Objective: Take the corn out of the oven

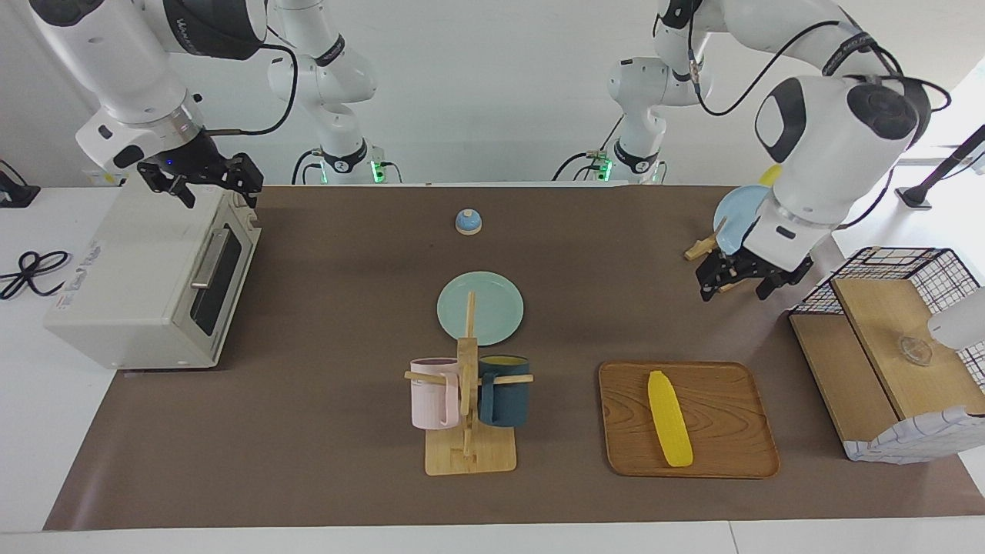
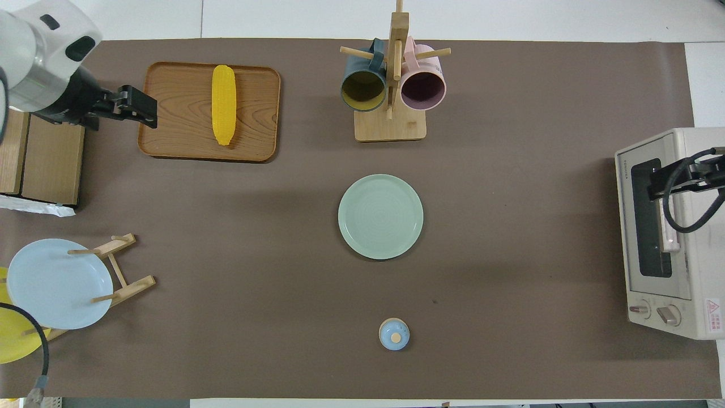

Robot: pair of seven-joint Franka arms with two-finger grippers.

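The corn (image 1: 669, 418) is a yellow cob lying on a wooden tray (image 1: 731, 385) toward the left arm's end of the table; it also shows in the overhead view (image 2: 223, 104). The oven (image 1: 138, 285) stands at the right arm's end, its glass door shut; it also shows in the overhead view (image 2: 696, 272). My right gripper (image 1: 208, 183) hangs open and empty over the oven's top edge above the door. My left gripper (image 1: 737, 283) is open and empty, raised near the edge of the tray.
A mug rack (image 1: 468, 400) with a pink and a dark blue mug stands mid-table, with a green plate (image 1: 492, 308) nearer the robots. A small blue lidded pot (image 1: 468, 221), a plate rack with a light blue plate (image 1: 735, 215) and a wire-and-wood basket shelf (image 1: 885, 338) are also here.
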